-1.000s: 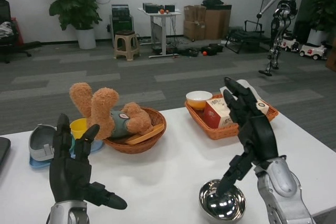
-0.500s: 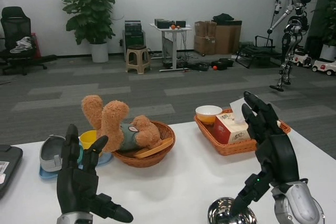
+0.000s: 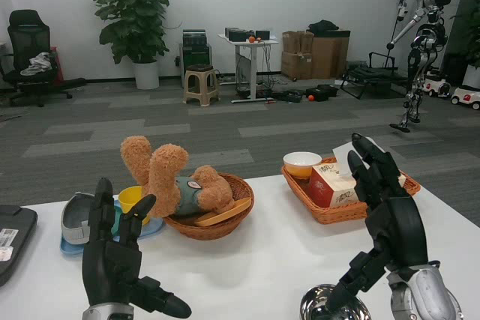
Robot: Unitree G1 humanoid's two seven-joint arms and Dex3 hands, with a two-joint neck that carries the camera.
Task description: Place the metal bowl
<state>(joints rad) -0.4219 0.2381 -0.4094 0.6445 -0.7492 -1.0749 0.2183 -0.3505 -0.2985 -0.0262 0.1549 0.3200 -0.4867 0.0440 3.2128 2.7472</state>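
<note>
The shiny metal bowl (image 3: 334, 308) sits on the white table (image 3: 262, 260) at the bottom edge of the head view, partly cut off. My right hand (image 3: 386, 215) stands upright just right of it, fingers spread, with the thumb reaching down to the bowl's rim; whether it touches is unclear. My left hand (image 3: 116, 256) is raised at the lower left, fingers apart, holding nothing.
A round wicker basket (image 3: 214, 219) holds a brown teddy bear (image 3: 169, 174). An orange basket (image 3: 334, 207) at the right carries a white bowl (image 3: 301, 161) and a carton. A blue plate with a yellow cup (image 3: 131, 200) and grey dish lies left. Another robot (image 3: 420, 35) stands far back.
The camera has tilted up, so the bowl slid toward the bottom edge. Both hands keep the same pose; the right thumb stays by the bowl's rim.
</note>
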